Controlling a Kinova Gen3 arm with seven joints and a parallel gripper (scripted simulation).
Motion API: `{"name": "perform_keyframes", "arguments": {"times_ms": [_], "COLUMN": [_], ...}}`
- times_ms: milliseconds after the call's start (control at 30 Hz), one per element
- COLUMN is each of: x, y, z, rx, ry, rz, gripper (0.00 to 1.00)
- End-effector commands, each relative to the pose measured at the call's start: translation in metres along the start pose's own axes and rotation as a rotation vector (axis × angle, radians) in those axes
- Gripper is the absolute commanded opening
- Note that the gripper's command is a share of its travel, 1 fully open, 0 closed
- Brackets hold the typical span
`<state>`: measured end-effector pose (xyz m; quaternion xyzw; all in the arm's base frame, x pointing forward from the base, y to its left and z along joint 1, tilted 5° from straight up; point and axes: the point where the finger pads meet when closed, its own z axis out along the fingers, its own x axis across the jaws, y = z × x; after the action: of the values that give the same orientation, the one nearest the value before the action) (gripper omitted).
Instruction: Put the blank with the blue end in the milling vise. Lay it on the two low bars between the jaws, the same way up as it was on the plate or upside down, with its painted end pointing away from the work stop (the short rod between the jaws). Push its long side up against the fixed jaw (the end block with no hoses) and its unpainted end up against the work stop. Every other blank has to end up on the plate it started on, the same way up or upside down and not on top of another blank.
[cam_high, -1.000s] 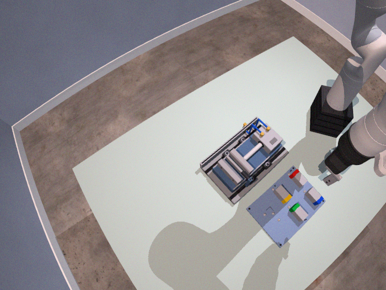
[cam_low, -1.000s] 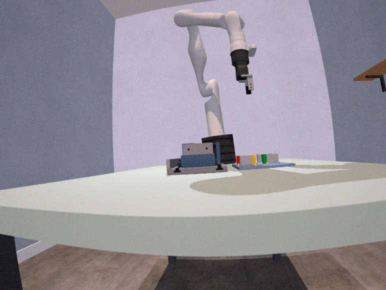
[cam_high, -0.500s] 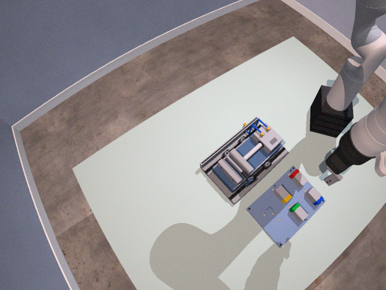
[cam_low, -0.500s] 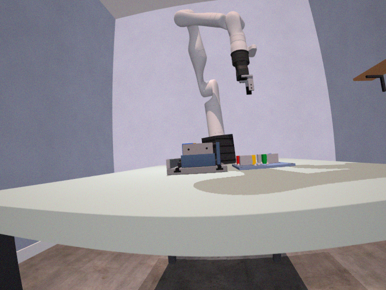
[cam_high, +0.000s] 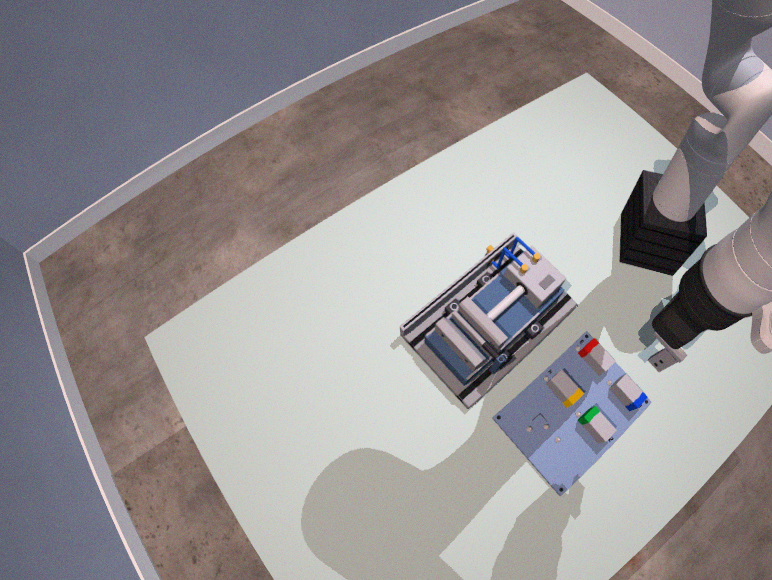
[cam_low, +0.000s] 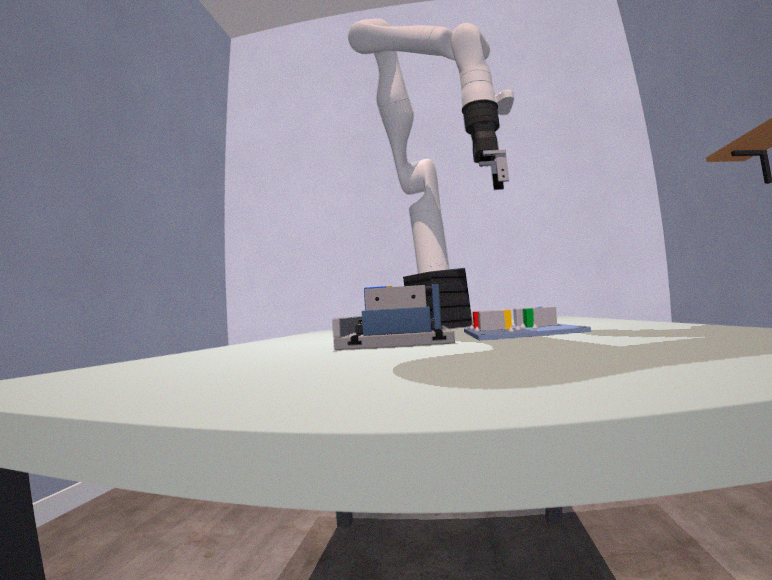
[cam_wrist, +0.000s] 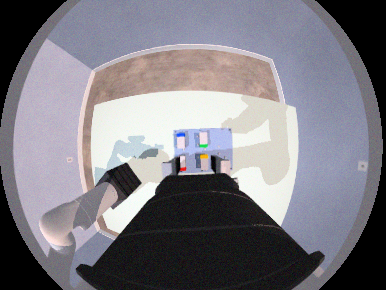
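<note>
The blank with the blue end (cam_high: 629, 394) (cam_wrist: 181, 144) lies on the blue plate (cam_high: 549, 449) (cam_low: 574, 328) (cam_wrist: 222, 139), at its right corner in the top view. The milling vise (cam_high: 490, 308) (cam_low: 390, 318) stands to the left of the plate, with blue hoses (cam_high: 508, 255) at its far end; nothing lies between its jaws. My gripper (cam_high: 664, 359) (cam_low: 499, 171) (cam_wrist: 195, 162) is open and empty. It hangs high above the table, near the plate's edge on the robot's side.
Blanks with a red end (cam_high: 592, 354), a yellow end (cam_high: 566, 387) and a green end (cam_high: 596, 422) also lie on the plate, apart from each other. The arm's black base (cam_high: 661, 230) (cam_low: 443, 293) stands behind the vise and plate.
</note>
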<state>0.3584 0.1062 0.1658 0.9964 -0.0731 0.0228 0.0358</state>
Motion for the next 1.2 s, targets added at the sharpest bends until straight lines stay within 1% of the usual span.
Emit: {"name": "perform_keyframes", "arguments": {"times_ms": [0, 1100, 1167], "x": [0.0003, -0.0011, 0.0002], "y": [-0.0003, -0.0014, 0.0066], "z": [-0.0005, 0.0002, 0.0002], "rx": [0.000, 0.000, 0.000], "ry": [0.001, 0.001, 0.001], "rz": [0.000, 0.000, 0.000], "gripper": [1.00, 1.00, 1.00]}}
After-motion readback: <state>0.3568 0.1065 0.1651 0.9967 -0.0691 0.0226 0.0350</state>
